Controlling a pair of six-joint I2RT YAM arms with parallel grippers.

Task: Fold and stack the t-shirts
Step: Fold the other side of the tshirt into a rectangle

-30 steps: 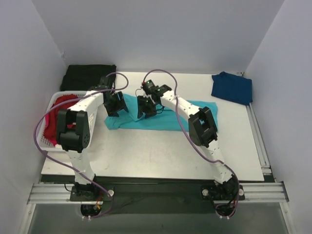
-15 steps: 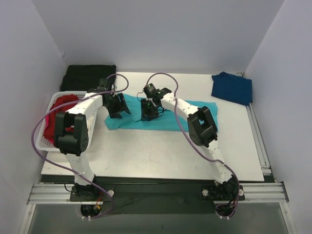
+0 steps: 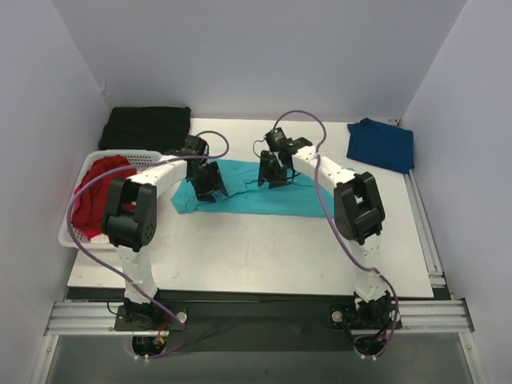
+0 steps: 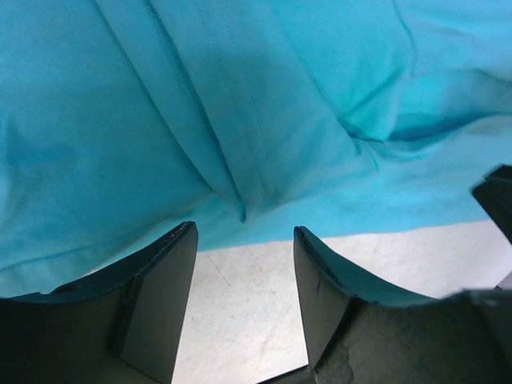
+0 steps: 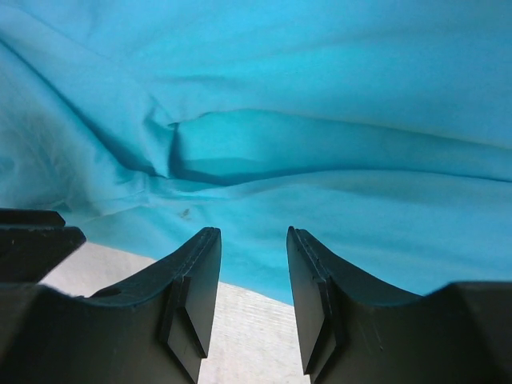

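Now, t-shirts: you are looking at three, one per colour.
left gripper [image 3: 212,186]: hovering with jaws wide apart, gripping nothing.
right gripper [image 3: 272,172]: hovering with a narrower gap, also gripping nothing.
turquoise shirt [image 3: 264,196]: lying creased on the table [image 3: 256,256], directly beneath both grippers.
navy shirt [image 3: 382,144]: sitting well off to the right gripper's right.
red shirt [image 3: 96,192]: lying in the one white basket [image 3: 120,154], left of the left gripper.
black cloth [image 3: 148,126]: one, lying beyond the basket.

White table [image 3: 240,248], one. A turquoise t-shirt [image 3: 264,196] was spread crosswise over its far middle, creased. A navy t-shirt [image 3: 382,144] was laid at the far right corner, a black cloth [image 3: 148,126] at the far left. A white slatted basket [image 3: 112,155] was set at the left edge.
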